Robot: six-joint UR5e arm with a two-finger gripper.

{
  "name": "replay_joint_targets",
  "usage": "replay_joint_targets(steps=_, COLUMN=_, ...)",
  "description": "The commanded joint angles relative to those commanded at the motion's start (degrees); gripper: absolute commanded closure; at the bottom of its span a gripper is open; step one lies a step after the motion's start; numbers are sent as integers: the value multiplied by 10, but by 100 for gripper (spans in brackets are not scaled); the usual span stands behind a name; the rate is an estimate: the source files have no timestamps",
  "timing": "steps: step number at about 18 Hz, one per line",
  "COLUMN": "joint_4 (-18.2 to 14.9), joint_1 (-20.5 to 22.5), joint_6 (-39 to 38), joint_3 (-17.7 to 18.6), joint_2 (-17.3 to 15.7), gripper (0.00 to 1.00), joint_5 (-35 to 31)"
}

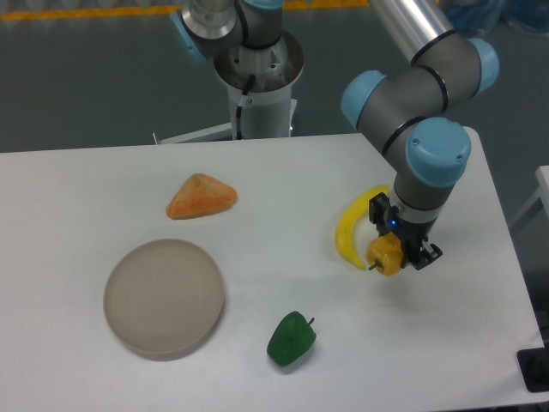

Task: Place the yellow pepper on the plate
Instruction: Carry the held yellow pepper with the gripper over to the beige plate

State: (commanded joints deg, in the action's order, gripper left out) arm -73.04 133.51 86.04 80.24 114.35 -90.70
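The yellow pepper [385, 255] is small, yellow-orange and lobed, with a short dark stem pointing left. It sits between the black fingers of my gripper [393, 254] at the right of the table, well above the surface. The gripper is shut on it. The plate [164, 297] is a round beige-grey disc at the front left, far to the left of the gripper, with nothing on it.
A curved yellow banana [349, 227] lies right beside the gripper on its left. A green pepper [291, 338] lies near the front edge. An orange wedge-shaped toy food [201, 196] lies behind the plate. The robot base [257, 69] stands at the back.
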Motion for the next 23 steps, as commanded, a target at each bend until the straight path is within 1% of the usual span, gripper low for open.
replay_joint_targets(steps=4, joint_4=0, joint_1=0, joint_6=0, joint_3=-2, joint_2=2, gripper=75, joint_5=2)
replay_joint_targets(steps=7, joint_4=-2, joint_1=-6, joint_6=-20, joint_3=-20, joint_2=8, gripper=76, joint_5=5)
replay_joint_targets(steps=9, joint_4=-2, joint_1=-9, joint_6=-32, joint_3=-20, joint_2=7, gripper=76, joint_5=17)
replay_joint_targets(steps=11, joint_4=-2, joint_1=-23, joint_6=-35, joint_3=-19, joint_2=5, gripper=77, joint_5=27)
replay_joint_targets(steps=13, joint_4=-4, joint_1=-48, joint_6=-68, joint_3=-18, joint_2=0, gripper=78, joint_5=31)
replay_joint_targets(steps=15, joint_4=-7, joint_1=-82, joint_6=-98, joint_3=-14, joint_2=-3, gripper=78, joint_5=54)
replay_joint_targets(steps=16, joint_4=-7, joint_1=-107, joint_6=-111, joint_3=-7, joint_2=-6, gripper=78, joint_5=64)
replay_joint_targets(steps=18, joint_4=-5, joint_1=-140, joint_6=-137, joint_3=-1, joint_2=-11, gripper=78, joint_5=69)
replay_joint_targets(steps=21, joint_4=-3, joint_1=-188, joint_6=-184, joint_3=1, joint_2=-11, gripper=77, joint_5=80)
replay_joint_targets(steps=23, joint_4=-1, joint_1=-216, joint_6=-202, joint_3=14, joint_2=-8, gripper=77, joint_5=80)
